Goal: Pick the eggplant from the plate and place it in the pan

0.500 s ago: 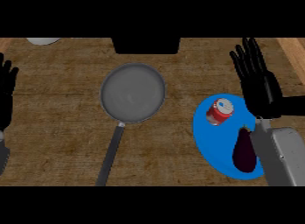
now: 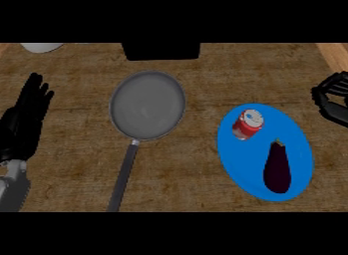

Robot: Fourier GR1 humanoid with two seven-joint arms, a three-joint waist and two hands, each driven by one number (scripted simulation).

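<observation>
Spanning the view, brown wooden counter bearing pan, plate

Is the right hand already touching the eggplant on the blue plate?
Apart. The head view shows the right hand at the right edge, with bare counter and the blue plate's rim between it and the eggplant.

left hand: at the left edge of the head view, fingers straight and pointing toward the far side, moving inward. its grey forearm enters from the near left corner.

right hand: at the right edge, partly cut off by the frame, fingers curled inward with nothing held. its forearm is not seen. both hands are black.
</observation>
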